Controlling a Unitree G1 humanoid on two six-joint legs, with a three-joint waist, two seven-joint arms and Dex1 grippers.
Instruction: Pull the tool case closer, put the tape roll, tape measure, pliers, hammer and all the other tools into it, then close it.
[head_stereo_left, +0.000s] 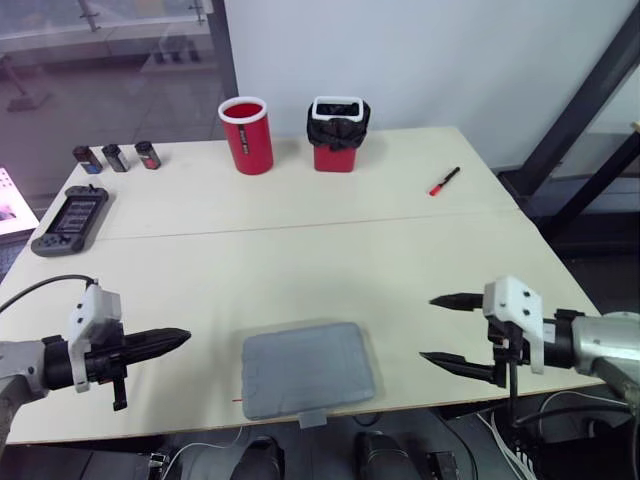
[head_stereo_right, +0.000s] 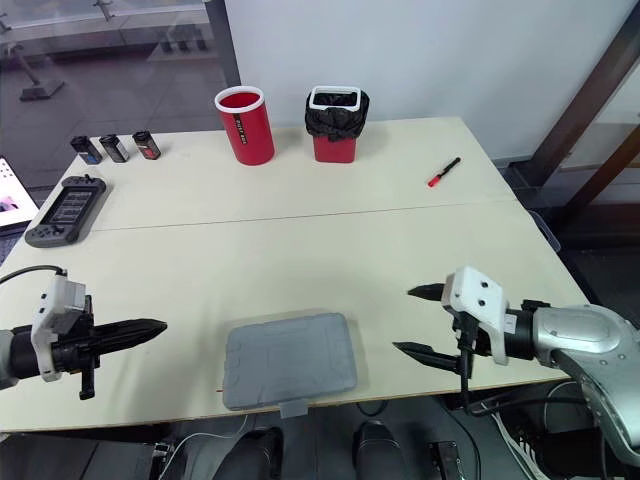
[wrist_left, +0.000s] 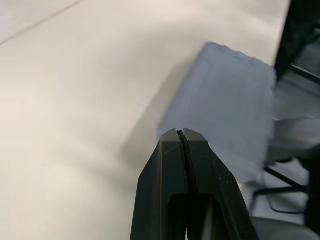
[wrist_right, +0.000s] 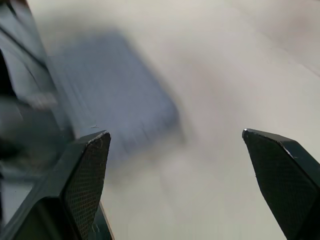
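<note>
1. Table (head_stereo_left: 300, 250): pale top, filling the middle of the frame from lower left to right edge.
2. Tool case (head_stereo_left: 308, 368): grey, flat, lid down. It lies at the lower centre of the frame, right at the table's near edge, with a small tab (head_stereo_left: 313, 417) hanging over that edge. Its long axis runs left to right across the frame, slightly tilted.
3. Left gripper (head_stereo_left: 183, 337): lower left, fingers clenched tip to tip on nothing, pointing right toward the case's short left end. Near it, not touching.
4. Right gripper (head_stereo_left: 428, 328): lower right, fingers spread wide and empty, pointing left toward the case's short right end. Apart from it, though by my eye a little nearer than the left one.
5. Key relation: the case sits between the two grippers, each facing one short end along the long axis. Judged: a grip on the right end would suit the spread right fingers, while the left ones would need to part first.
6. Judged stage: the case is as near as the table allows, so little pulling is left.
7. Upper frame, well apart from the case: red cup (head_stereo_left: 247, 135), red bin with a black liner (head_stereo_left: 337, 133), red pen (head_stereo_left: 444, 181).
8. Upper left: three small dark boxes (head_stereo_left: 116, 157), grey handheld device (head_stereo_left: 70, 220).
</note>
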